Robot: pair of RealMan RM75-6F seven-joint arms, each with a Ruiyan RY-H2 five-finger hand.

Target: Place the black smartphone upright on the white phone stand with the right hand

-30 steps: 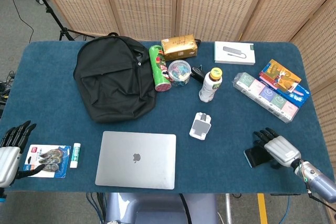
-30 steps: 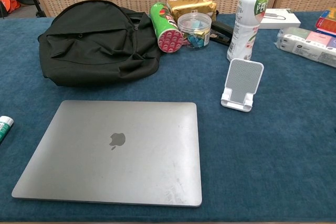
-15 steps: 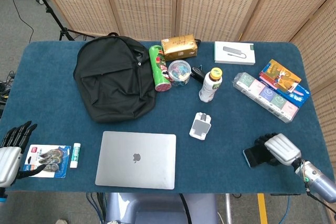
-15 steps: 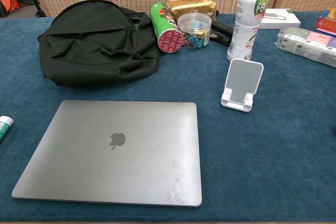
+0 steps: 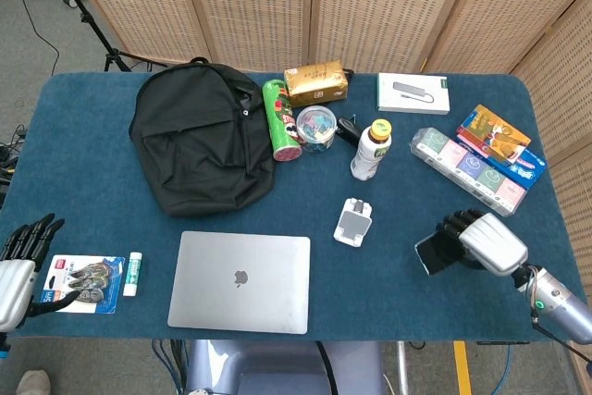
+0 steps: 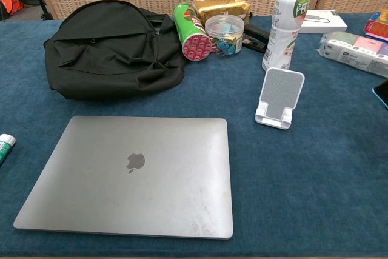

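Smartphone held above the table (partly robot hand (image 5: 483, 242)-hidden)

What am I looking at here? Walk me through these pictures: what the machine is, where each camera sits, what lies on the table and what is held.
This is a two-armed robot, steered by a person, with a many-fingered hand on each arm. One picture looks down from its head, the other looks forward from its chest.

On the blue table lie a black backpack, a closed silver laptop, a green chip can, a gold packet, a clear tub, a drink bottle, a white box, some colourful packs, a glue stick and a blister pack.

The white phone stand stands empty near the middle.

The right hand holds the black smartphone in its fingers, to the right of the stand. The left hand hovers over the table's near left corner, fingers spread, holding nothing.
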